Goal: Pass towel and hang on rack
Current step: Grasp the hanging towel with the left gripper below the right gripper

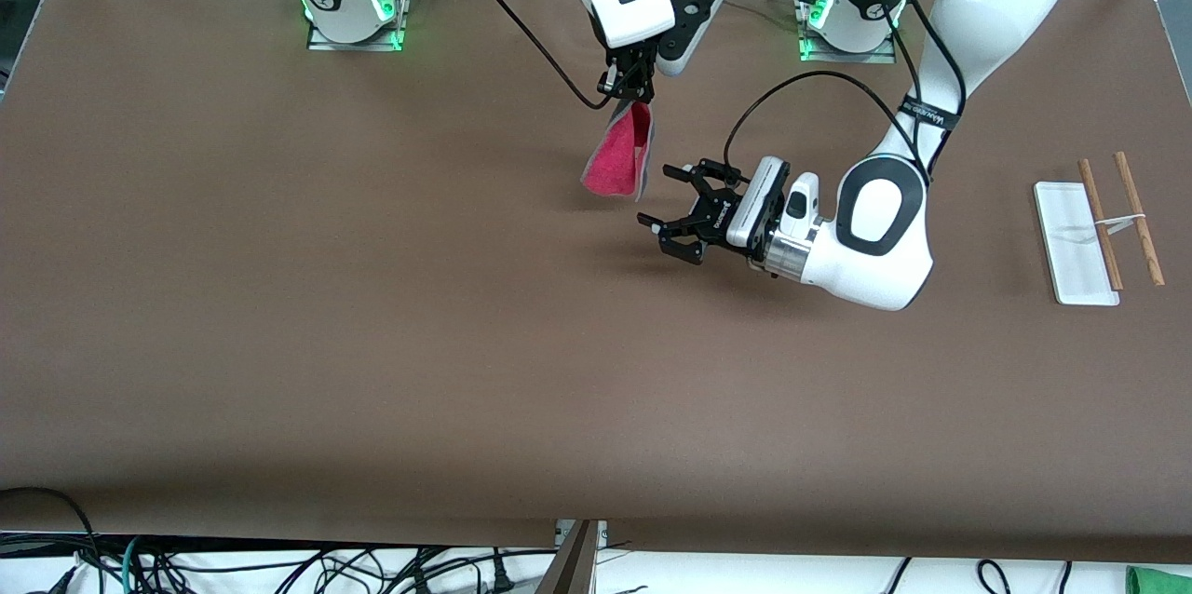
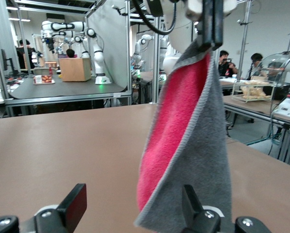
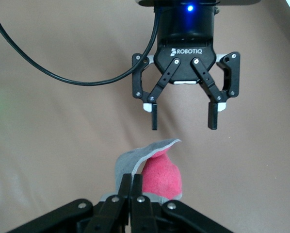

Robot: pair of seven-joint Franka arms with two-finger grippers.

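Hanging from my right gripper (image 1: 632,91), whose jaws pinch its top corner shut, the towel (image 1: 618,161) droops pink-side out above the counter (image 1: 372,315). My left gripper (image 1: 672,210) sits just beside the towel, jaws wide. I should close on the lower cloth, below the pinch, before release. The rack (image 1: 1099,233) waits at the left arm's end.

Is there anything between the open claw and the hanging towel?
Nothing: in the right wrist view, only bare tabletop shows between the open left gripper and the towel held by the shut right gripper.
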